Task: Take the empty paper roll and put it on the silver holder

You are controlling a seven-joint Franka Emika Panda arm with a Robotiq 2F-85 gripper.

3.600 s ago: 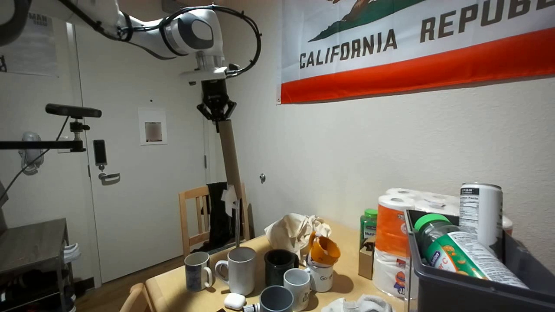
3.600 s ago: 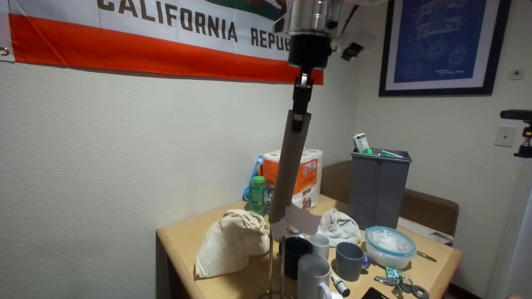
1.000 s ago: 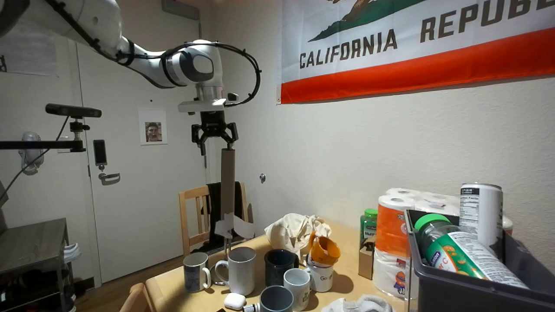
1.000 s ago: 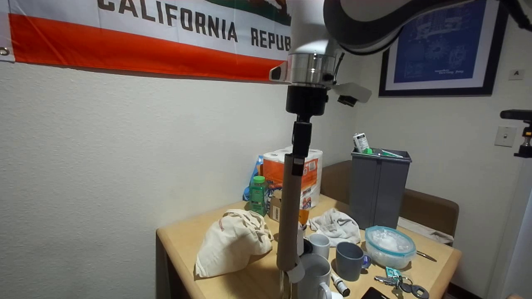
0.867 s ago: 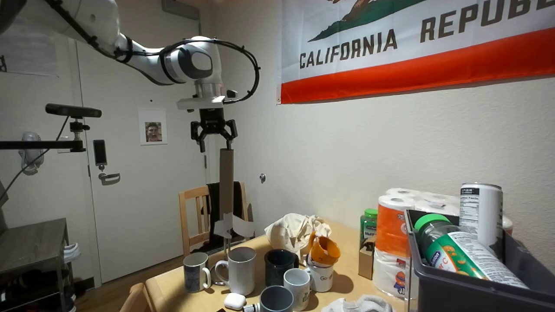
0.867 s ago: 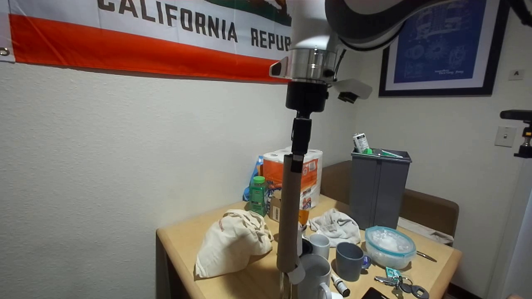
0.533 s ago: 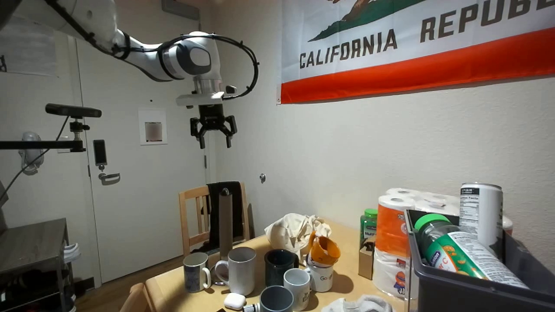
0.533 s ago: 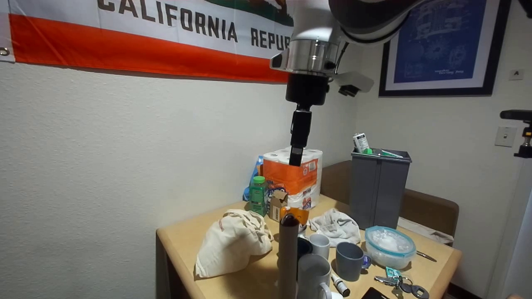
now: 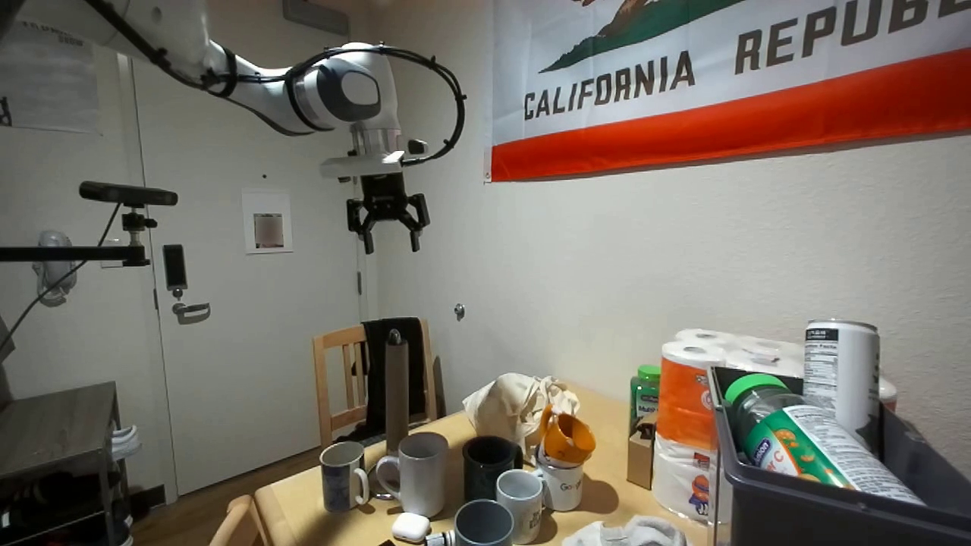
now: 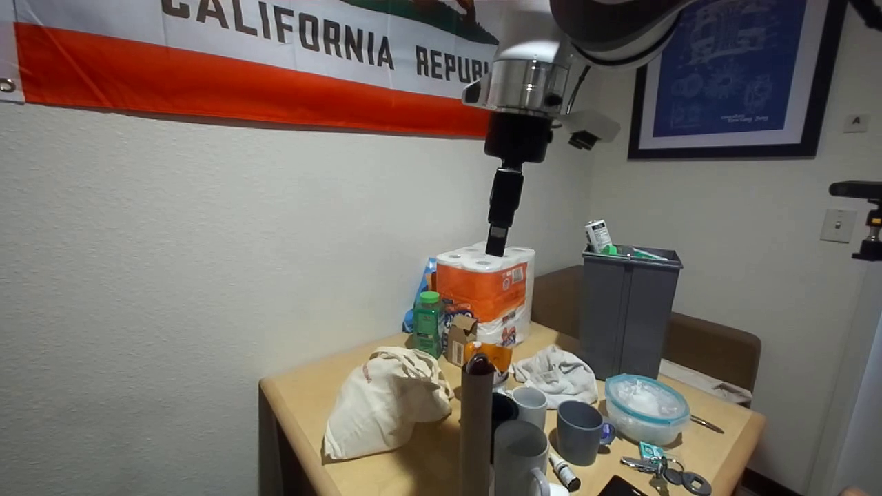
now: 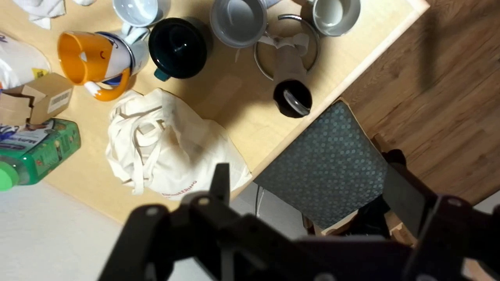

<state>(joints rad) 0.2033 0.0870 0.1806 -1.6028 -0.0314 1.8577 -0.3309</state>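
Note:
The empty paper roll (image 9: 397, 402), a brown cardboard tube, stands upright near the table's edge, around the rod of the silver holder. The holder's curved metal tip (image 11: 295, 102) shows inside the tube's upper opening in the wrist view, and its ring base lies around the tube's foot. Torn paper clings to the tube's lower end. My gripper (image 9: 392, 244) hangs well above the tube, apart from it, jaws wide with nothing between them. Seen edge-on in an exterior view, the gripper (image 10: 496, 244) is over the table.
Close by the tube stand a tall white mug (image 9: 422, 474), a patterned mug (image 9: 345, 476) and a black mug (image 11: 177, 48). A cream cloth bag (image 10: 386, 406) lies near the wall. Packed paper rolls (image 10: 482, 289) and a grey bin (image 10: 627, 310) stand farther off. A chair (image 11: 328, 168) adjoins the table.
The tube, earlier gripped and tilted high on the holder, was let go and has slid down upright over it. My gripper has opened, then risen and shifted slightly sideways.

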